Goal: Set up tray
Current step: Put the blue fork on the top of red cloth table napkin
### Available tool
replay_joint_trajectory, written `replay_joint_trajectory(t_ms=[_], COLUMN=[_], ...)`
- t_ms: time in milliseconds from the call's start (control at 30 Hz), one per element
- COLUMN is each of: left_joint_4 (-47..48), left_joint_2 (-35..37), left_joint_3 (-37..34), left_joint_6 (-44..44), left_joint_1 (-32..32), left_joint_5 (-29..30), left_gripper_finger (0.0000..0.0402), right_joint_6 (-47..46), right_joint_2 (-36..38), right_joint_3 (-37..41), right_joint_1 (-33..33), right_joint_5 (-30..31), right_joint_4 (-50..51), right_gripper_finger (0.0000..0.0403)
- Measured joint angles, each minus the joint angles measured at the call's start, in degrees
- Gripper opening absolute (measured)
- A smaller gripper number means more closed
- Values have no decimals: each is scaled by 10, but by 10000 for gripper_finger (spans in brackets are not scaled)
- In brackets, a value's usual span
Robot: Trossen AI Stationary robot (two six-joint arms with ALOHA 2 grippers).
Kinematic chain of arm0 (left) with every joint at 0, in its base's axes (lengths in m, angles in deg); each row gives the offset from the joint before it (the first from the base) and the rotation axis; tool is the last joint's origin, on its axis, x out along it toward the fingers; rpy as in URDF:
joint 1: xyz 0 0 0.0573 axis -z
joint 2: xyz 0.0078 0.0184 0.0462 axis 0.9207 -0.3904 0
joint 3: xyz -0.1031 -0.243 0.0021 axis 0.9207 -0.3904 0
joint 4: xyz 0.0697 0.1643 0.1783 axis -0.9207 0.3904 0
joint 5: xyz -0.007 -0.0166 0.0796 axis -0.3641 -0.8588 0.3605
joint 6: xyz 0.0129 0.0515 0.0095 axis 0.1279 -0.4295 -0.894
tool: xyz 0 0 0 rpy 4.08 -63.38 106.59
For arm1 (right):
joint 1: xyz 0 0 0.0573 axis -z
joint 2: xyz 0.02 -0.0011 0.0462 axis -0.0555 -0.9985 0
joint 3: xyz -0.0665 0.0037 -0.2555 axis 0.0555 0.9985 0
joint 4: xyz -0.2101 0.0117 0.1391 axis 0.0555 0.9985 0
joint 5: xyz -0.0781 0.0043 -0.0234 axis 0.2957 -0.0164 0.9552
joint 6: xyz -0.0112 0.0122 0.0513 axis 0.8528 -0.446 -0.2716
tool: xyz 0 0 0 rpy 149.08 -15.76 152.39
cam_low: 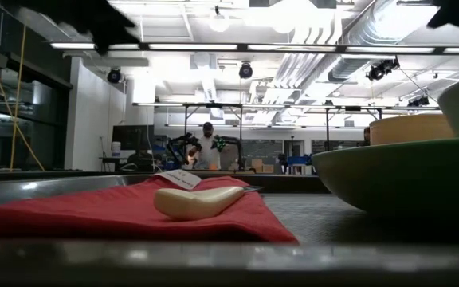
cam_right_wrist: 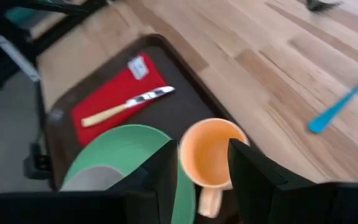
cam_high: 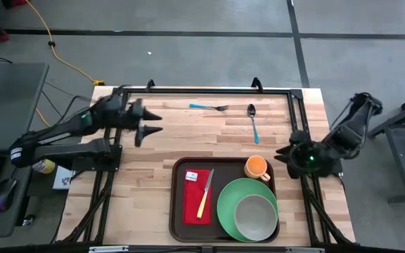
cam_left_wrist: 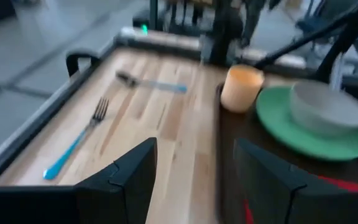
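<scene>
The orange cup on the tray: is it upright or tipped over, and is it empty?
The orange cup stands upright on the tray, mouth facing up. It looks empty: only its bare orange inside shows.

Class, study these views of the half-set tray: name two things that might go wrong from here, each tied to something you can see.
1. The fork and spoon lie flat on the bare table, outside the tray; thin, low handles may slip from a pinch.
2. The right gripper hovers part open, high up and off to the right of the orange cup, which sits at the tray's corner beside the green plate; a careless move might knock it over.
</scene>
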Motion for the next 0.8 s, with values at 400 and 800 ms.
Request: replay_joint_trajectory(t_ms=[400, 800], left_joint_4=[40, -46], left_joint_2=[146, 94], left_joint_3=[-73, -132], left_joint_6=[167, 215], left_joint_1=[432, 592], left_joint_5=[472, 691], left_gripper_finger=[243, 243], right_joint_6=[47, 196], right_joint_2=[25, 208], right_joint_3=[0, 0], right_joint_1=[-31, 154], right_joint_5=[156, 131], right_joint_4=[17, 42], right_gripper_finger=[119, 119])
